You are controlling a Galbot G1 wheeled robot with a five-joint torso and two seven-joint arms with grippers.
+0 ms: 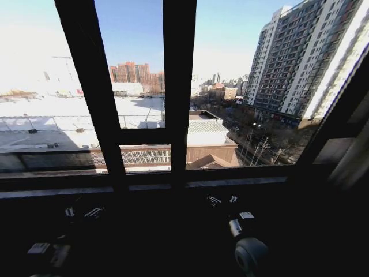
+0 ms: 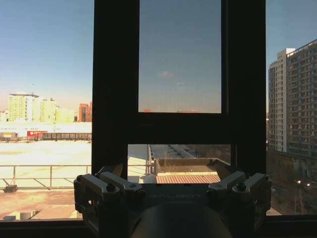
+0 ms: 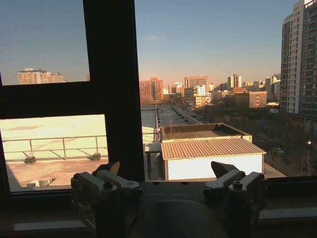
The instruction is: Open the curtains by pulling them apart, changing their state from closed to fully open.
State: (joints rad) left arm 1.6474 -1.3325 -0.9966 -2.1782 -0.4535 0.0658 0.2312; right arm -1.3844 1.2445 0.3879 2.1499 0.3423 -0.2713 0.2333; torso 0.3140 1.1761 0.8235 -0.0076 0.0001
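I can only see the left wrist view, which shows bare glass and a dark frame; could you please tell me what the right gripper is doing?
Observer: The right gripper is open with nothing between its fingers, and it faces the window frame.
Operator: Thank you. Where do the two arms sit relative to the sill?
Observer: In the head view both are low, below the sill, with the left gripper on the left and the right gripper on the right.
Operator: Is the wider window covered anywhere?
Observer: Yes, by a curtain at the right edge of the head view; the other panes are bare, and the city shows through them.
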